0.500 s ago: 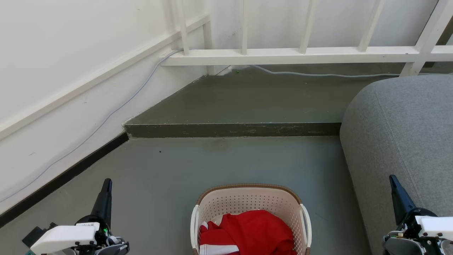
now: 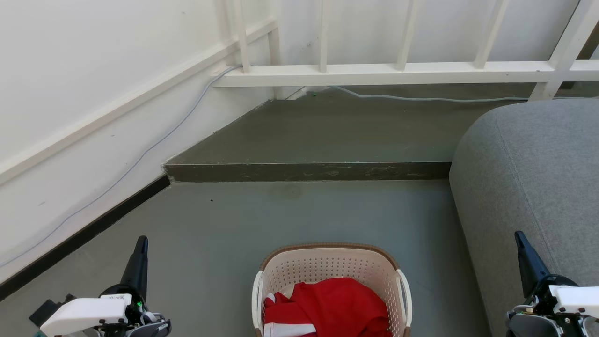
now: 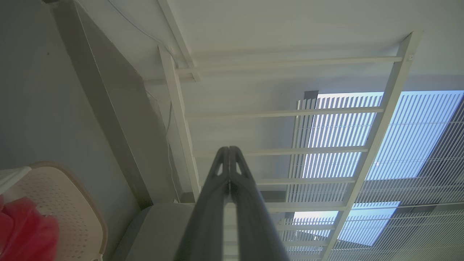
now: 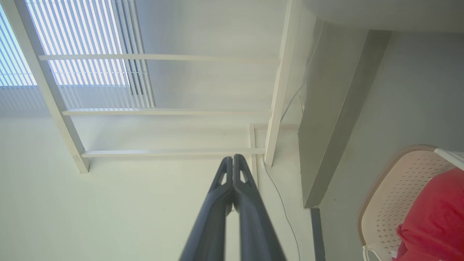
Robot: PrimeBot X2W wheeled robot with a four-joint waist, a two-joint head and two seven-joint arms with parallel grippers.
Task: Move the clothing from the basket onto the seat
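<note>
The cream perforated basket point(image 2: 327, 262) with a brown rim stands on the floor at the bottom centre of the head view. Red clothing point(image 2: 332, 306) with a white stripe lies bunched inside it. The grey sofa seat point(image 2: 529, 178) rises to the basket's right. My left gripper point(image 2: 142, 239) is shut and empty, left of the basket, fingers pointing away. My right gripper point(image 2: 518, 234) is shut and empty in front of the sofa, right of the basket. The left wrist view catches the basket point(image 3: 69, 210) and red clothing point(image 3: 25, 232); the right wrist view catches the basket point(image 4: 395, 188) and red clothing point(image 4: 435, 217).
A raised floor step point(image 2: 304, 171) runs across behind the basket. White wall point(image 2: 70, 117) with dark skirting borders the left. A white railing point(image 2: 374, 72) and a grey cable point(image 2: 421, 98) lie beyond the step. Open grey floor point(image 2: 290, 215) lies between step and basket.
</note>
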